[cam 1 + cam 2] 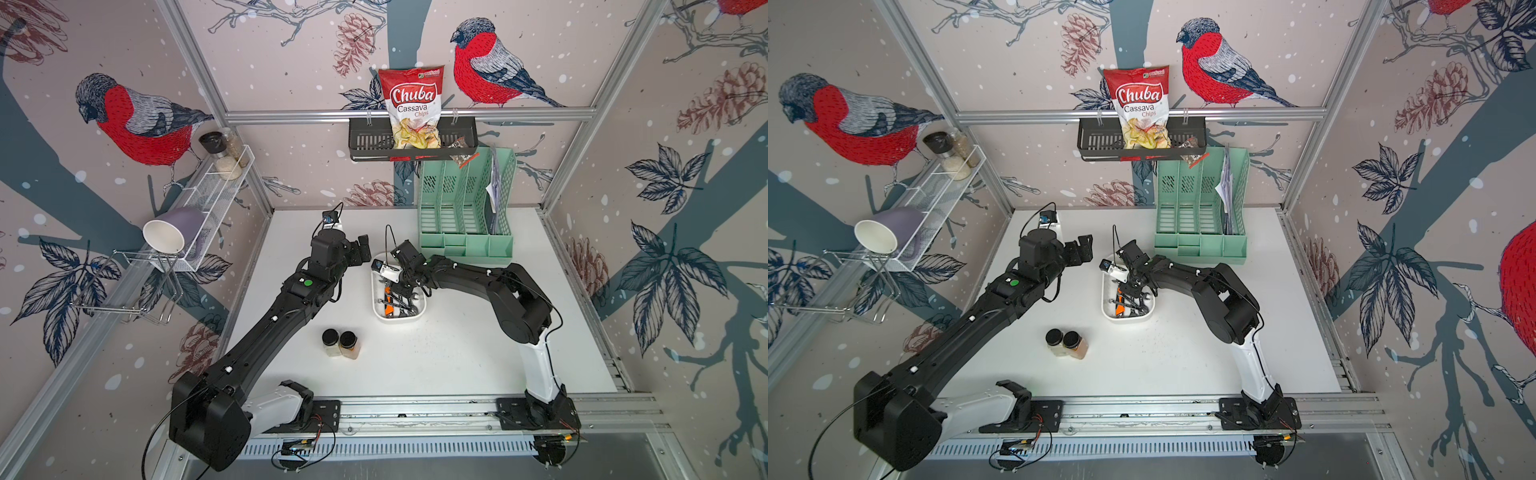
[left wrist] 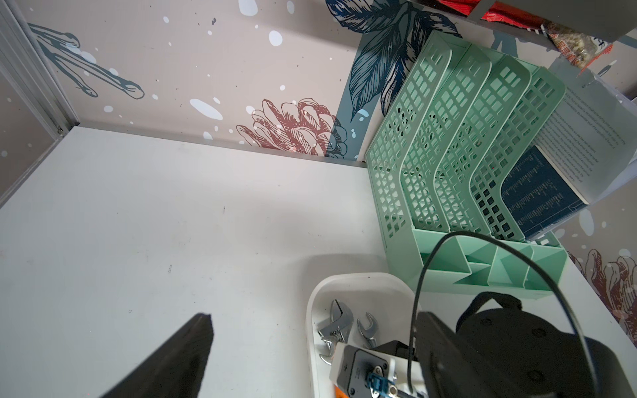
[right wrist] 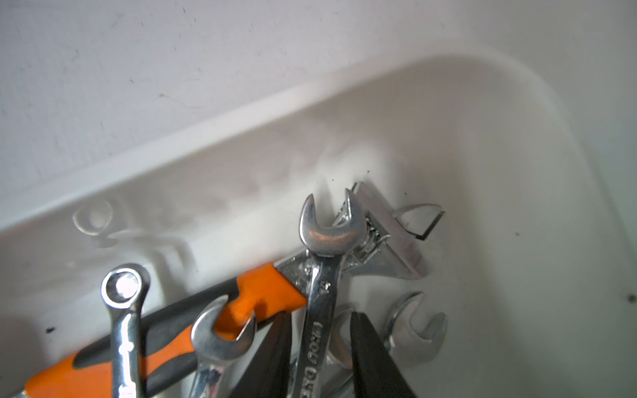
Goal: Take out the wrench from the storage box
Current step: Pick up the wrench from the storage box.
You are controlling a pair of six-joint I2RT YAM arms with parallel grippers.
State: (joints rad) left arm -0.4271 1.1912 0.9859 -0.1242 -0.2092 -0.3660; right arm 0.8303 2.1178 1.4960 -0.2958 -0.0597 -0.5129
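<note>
The white storage box [image 1: 399, 319] [image 1: 1127, 319] sits mid-table with several steel wrenches in it. In the right wrist view a silver open-end wrench [image 3: 320, 303] lies on top of an orange-handled adjustable wrench [image 3: 262, 296] inside the box [image 3: 206, 138]. My right gripper [image 3: 319, 348] [image 1: 401, 286] reaches down into the box, its black fingers [image 3: 272, 351] straddling that wrench's shank. One finger touches the shank, and a narrow gap remains on the other side. My left gripper [image 1: 360, 249] [image 2: 315, 320] hovers wide open and empty just left of the box's far end [image 2: 310, 310].
Two black-capped spice jars [image 1: 340, 343] stand in front of the box on its left side. A mint-green organizer [image 1: 465, 216] is behind the box to the right, below a black wall basket [image 1: 365, 143] with a chips bag. A wire shelf with a cup [image 1: 174, 237] hangs on the left wall.
</note>
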